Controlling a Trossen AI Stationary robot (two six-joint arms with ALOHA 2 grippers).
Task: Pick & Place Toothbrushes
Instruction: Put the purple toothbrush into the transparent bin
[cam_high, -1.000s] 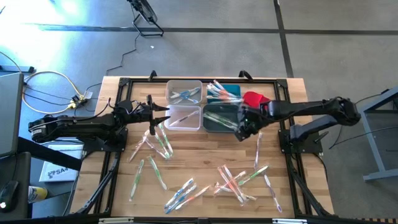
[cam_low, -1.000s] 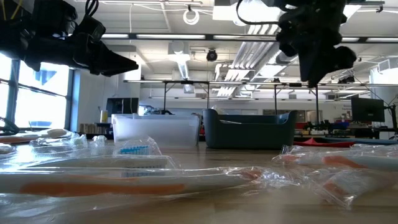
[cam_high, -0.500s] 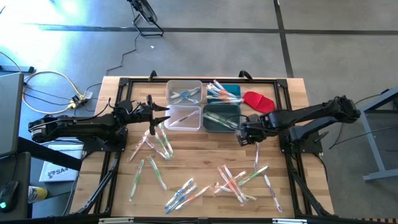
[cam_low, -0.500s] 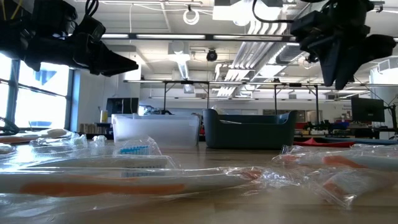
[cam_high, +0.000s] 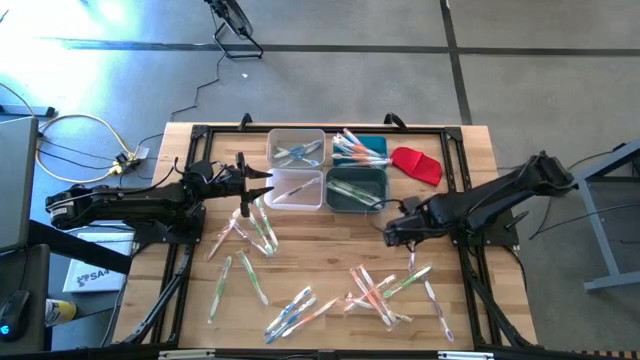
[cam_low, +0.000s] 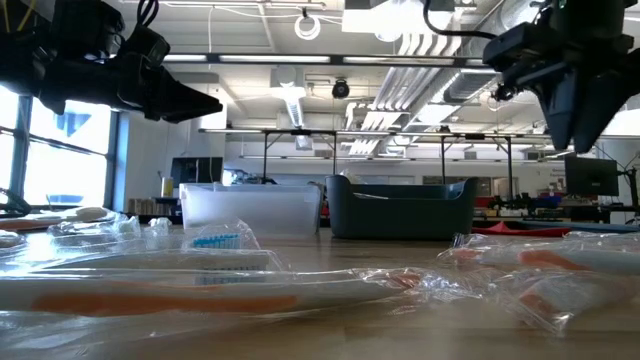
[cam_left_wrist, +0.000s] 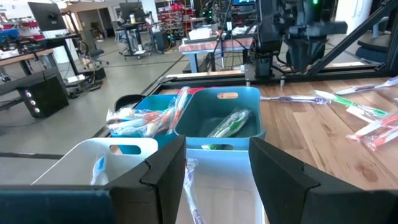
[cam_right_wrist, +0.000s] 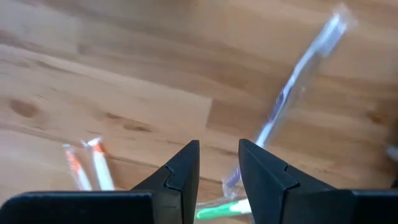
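Note:
Wrapped toothbrushes (cam_high: 378, 288) lie scattered flat on the wooden table, with more near the left arm (cam_high: 252, 228). Others fill four bins: blue ones in the far clear bin (cam_high: 296, 150), orange and pink in the far teal bin (cam_high: 360, 148), green in the near dark bin (cam_high: 356, 188). My left gripper (cam_high: 266, 187) hovers open and empty at the near clear bin (cam_left_wrist: 217, 205). My right gripper (cam_high: 392, 232) hangs over bare wood on the near side of the dark bin, pointing down, narrowly open (cam_right_wrist: 219, 149) and empty. A purple-handled toothbrush (cam_right_wrist: 297, 84) lies just beyond its fingers.
A red cloth-like piece (cam_high: 417, 163) lies right of the teal bin. More toothbrushes lie toward the near edge (cam_high: 295, 312). Bare wood stretches between the bins and the scattered piles. Black frame rails (cam_high: 470, 280) run along the table's sides.
My right gripper has drawn back from over the near dark bin toward the table's near edge and now hangs over bare wood, while its arm has folded back toward the right. The left arm has kept still.

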